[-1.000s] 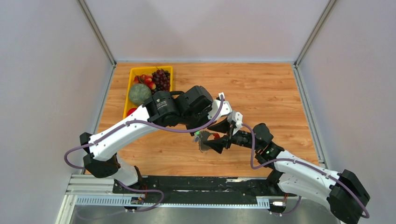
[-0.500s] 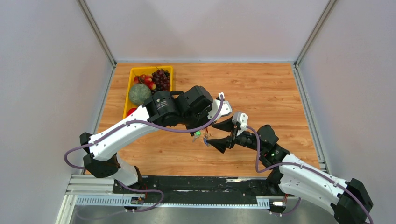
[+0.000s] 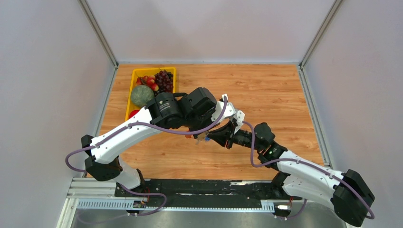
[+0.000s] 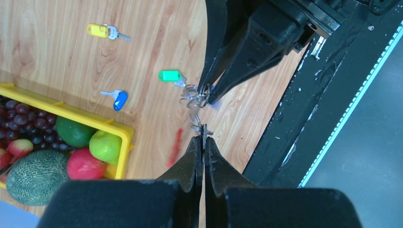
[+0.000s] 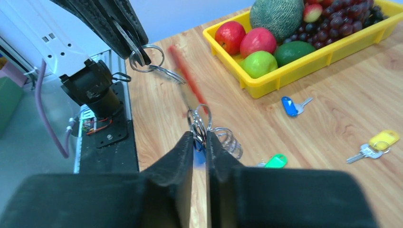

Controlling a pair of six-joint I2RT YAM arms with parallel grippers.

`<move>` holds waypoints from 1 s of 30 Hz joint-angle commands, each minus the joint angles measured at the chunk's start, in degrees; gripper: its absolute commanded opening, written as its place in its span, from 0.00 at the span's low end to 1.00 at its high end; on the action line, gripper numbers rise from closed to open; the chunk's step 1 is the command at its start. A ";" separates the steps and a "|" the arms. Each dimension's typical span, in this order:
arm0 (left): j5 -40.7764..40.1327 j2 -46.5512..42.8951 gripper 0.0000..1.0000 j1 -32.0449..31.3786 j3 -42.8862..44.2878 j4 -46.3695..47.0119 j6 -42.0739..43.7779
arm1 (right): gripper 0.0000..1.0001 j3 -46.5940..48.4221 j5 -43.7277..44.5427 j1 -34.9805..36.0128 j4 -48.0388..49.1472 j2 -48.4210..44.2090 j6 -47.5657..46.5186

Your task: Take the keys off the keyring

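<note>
The keyring (image 4: pixel 192 97) is a string of silver wire loops stretched in the air between my two grippers. A blurred red band (image 5: pixel 187 78) hangs along it. My left gripper (image 4: pixel 203 138) is shut on the thin metal end of the keyring. My right gripper (image 5: pixel 199 135) is shut on the loops (image 5: pixel 198 121) at the other end, with a blue key head between its fingers. A green key (image 4: pixel 169 75) lies on the table below those loops. On the table also lie a blue key (image 4: pixel 119 99) and a yellow key (image 4: pixel 99 30). From above, both grippers meet near the table's middle (image 3: pixel 205 137).
A yellow tray (image 3: pixel 135 72) holding a melon, grapes, apples and other fruit stands at the back left. The black base rail (image 3: pixel 190 187) runs along the near edge. Grey walls enclose the table on three sides.
My right gripper was open at the keyring; it has shut on the loops. The left arm has held still, shut throughout.
</note>
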 commanded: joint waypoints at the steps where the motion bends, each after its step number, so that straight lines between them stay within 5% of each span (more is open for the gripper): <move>1: 0.26 -1.54 0.00 -0.31 1.50 0.76 -0.76 | 0.09 1.74 0.99 0.33 3.66 -1.13 0.68; 3: 0.16 -1.84 0.00 -0.31 0.99 0.80 -0.68 | 0.00 1.11 1.02 0.26 4.12 -2.08 0.18; 12: 0.15 -1.75 0.00 -0.31 -0.08 1.10 -0.35 | 0.00 1.81 0.87 0.30 -0.61 -3.84 -3.72; 20: 0.20 -1.22 0.00 -0.31 0.06 1.18 -0.69 | 0.15 1.97 -0.09 0.26 -1.95 -3.15 -4.18; 24: 0.23 -1.13 0.00 -0.31 0.03 1.24 -1.30 | 0.32 1.97 -0.32 0.31 -2.30 -3.13 -4.16; 30: 0.40 -1.00 0.00 -0.31 -0.02 1.25 -1.69 | 0.39 2.22 -1.32 0.26 -2.12 -2.83 -3.78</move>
